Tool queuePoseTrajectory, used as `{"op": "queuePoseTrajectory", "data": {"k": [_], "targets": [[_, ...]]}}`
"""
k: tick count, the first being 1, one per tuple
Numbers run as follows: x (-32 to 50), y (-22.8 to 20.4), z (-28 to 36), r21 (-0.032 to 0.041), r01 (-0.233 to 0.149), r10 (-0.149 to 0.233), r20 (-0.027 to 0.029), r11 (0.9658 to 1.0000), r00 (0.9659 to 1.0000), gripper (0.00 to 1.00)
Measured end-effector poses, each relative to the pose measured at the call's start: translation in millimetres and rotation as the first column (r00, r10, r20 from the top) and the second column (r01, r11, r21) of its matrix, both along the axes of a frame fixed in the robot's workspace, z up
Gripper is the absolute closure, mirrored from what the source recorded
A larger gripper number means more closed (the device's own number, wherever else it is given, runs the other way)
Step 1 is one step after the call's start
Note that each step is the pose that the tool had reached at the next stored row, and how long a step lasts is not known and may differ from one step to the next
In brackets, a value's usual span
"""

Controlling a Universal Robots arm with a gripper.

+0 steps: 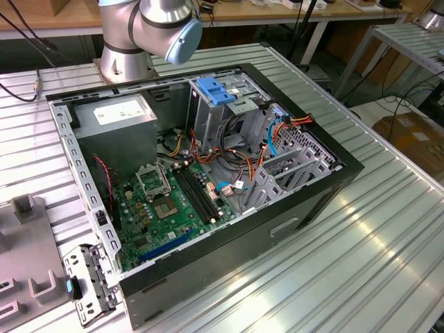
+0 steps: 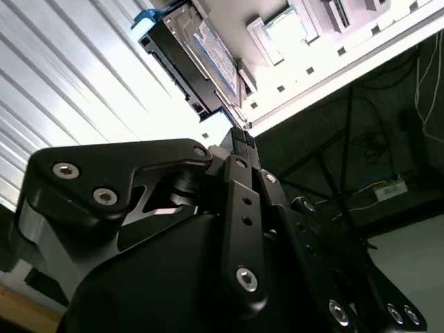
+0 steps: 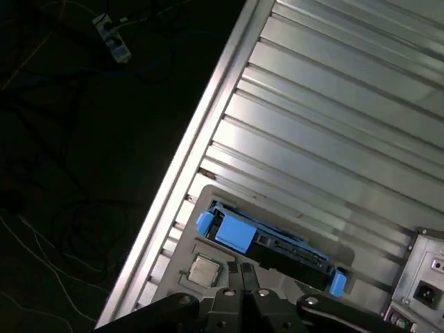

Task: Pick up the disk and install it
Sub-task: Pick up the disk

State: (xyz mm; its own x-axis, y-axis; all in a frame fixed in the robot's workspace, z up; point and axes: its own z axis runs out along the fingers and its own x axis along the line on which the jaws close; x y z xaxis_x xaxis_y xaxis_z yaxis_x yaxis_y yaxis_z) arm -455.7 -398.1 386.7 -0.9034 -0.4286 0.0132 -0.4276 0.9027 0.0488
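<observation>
The disk (image 3: 277, 246) stands on its long edge in a pale grey fixture plate (image 3: 208, 201) beside the ribbed table edge, its bright-blue carrier rail (image 3: 232, 232) wrapping a dark drive body. In the second wrist view the disk (image 2: 198, 59) shows its silver face with a label. My gripper (image 3: 243, 269) hangs well above the disk, fingers pressed together with nothing between them. The second wrist view shows the gripper (image 2: 241, 137) with its tips high above the disk; they do not touch it.
An open computer case (image 1: 333, 173) lies on the ribbed aluminium table (image 1: 388, 243), holding a green motherboard (image 1: 166, 208), cables and a metal drive cage with a blue latch (image 1: 215, 90). The arm's base (image 1: 128, 48) stands behind the case. A small chip (image 3: 203, 270) rests on the fixture plate.
</observation>
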Motion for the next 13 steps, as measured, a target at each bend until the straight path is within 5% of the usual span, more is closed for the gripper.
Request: {"op": "queuePoseTrajectory", "data": {"k": [5,6,9,10,13], "targets": [[0.0,0.0,0.0,0.0,-0.103,0.103,0.0,0.9947,0.9947,0.89],[0.0,0.0,-0.1,-0.0001,-0.156,0.156,0.0,0.9877,0.9877,0.89],[0.0,0.0,-0.1,0.0,-0.223,0.223,0.0,0.9749,0.9749,0.89],[0.0,0.0,-0.1,0.0,-0.257,0.257,0.0,0.9664,0.9664,0.89],[0.0,0.0,-0.1,0.0,-0.314,0.314,0.0,0.9493,0.9493,0.89]]}}
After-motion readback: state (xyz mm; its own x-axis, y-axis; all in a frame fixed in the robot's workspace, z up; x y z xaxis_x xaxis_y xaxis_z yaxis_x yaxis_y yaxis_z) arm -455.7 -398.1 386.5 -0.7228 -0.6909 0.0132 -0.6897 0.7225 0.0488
